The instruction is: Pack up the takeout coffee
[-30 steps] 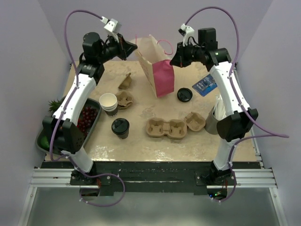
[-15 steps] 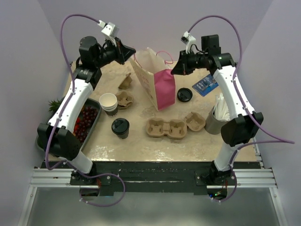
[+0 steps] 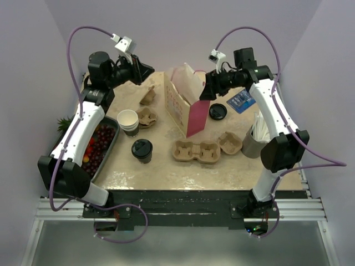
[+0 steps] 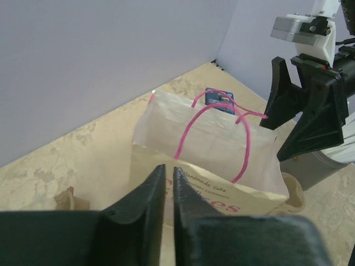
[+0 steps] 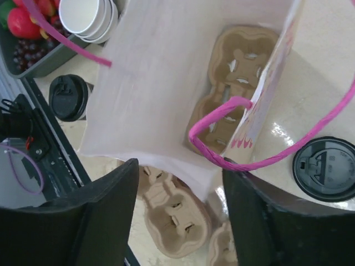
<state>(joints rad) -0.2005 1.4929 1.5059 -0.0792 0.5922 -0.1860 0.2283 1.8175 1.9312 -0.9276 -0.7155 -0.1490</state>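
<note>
Paper bag [image 3: 186,100], stacked cups [image 3: 128,121], loose lid [image 3: 218,111]

2 white-shelled arms with black joints, black wedge-fingered hands, looping purple cables, black bases

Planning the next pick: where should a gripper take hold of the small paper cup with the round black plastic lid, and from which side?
Probably the small lidded paper cup is best gripped across its wall just under the lid, coming from above: it stands upright and apart from the stacked white cups behind it.
</note>
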